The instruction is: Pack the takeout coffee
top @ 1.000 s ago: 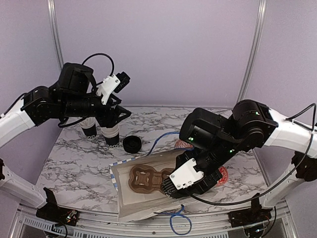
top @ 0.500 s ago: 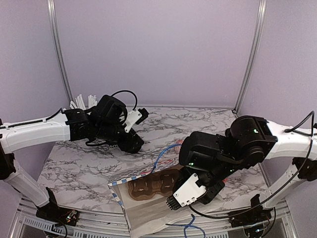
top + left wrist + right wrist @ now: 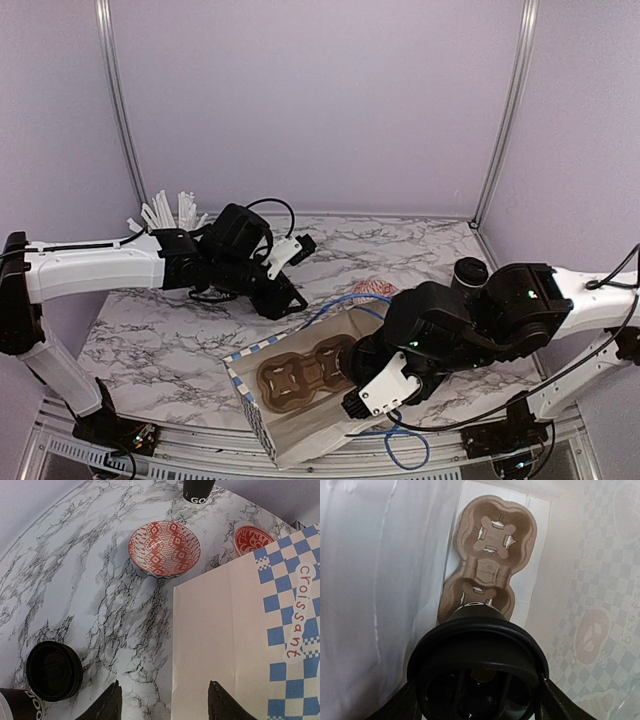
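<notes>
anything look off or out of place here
One round black plastic lid lies loose on the marble table, beside a black paper cup and not fitted on any cup. Nothing looks spilled or damaged.

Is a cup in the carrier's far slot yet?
No, the far slot of the carrier shows bare cardboard; the one cup in view is over the near slot.

Robot test cell in a lab, not a real café. Boxed in by bare aluminium frame posts [image 3: 118,110] and plain lilac wall panels [image 3: 320,100]. Two white-and-black robot arms [image 3: 90,268] mounted at the near edge of a marble-print tabletop [image 3: 160,335]. Café goods present only as staged props: checked paper bag [image 3: 220,640] lettered "Croissant", red-patterned bowl [image 3: 164,548], black takeout cup [image 3: 199,490], cup of wrapped straws [image 3: 170,212].
</notes>
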Action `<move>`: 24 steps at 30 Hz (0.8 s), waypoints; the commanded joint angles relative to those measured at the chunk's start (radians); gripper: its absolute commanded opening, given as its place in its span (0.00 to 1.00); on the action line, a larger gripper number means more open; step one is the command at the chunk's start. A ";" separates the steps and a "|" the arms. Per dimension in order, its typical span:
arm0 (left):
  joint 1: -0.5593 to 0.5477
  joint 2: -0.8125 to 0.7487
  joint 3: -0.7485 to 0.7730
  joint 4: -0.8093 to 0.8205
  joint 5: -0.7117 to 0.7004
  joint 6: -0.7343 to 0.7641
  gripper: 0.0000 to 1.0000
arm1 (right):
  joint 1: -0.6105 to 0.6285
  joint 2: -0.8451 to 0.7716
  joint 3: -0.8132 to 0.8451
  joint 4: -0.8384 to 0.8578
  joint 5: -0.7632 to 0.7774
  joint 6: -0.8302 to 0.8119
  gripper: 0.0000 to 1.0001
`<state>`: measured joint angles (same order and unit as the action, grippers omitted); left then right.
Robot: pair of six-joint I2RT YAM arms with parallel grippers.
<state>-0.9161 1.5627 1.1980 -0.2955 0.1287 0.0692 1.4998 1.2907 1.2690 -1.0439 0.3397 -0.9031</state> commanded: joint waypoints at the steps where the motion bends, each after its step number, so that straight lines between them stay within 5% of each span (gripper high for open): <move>1: 0.005 0.011 0.001 0.026 0.081 -0.009 0.59 | 0.007 -0.037 -0.050 0.164 0.073 -0.033 0.39; 13: -0.017 -0.027 -0.049 0.088 0.313 0.001 0.58 | 0.008 -0.083 -0.161 0.237 0.063 -0.030 0.37; 24: -0.020 -0.019 -0.065 0.105 0.309 0.015 0.57 | 0.008 -0.062 -0.206 0.327 0.067 -0.069 0.37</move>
<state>-0.9333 1.5681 1.1427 -0.2195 0.4118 0.0677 1.4998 1.2247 1.0748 -0.7967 0.3843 -0.9600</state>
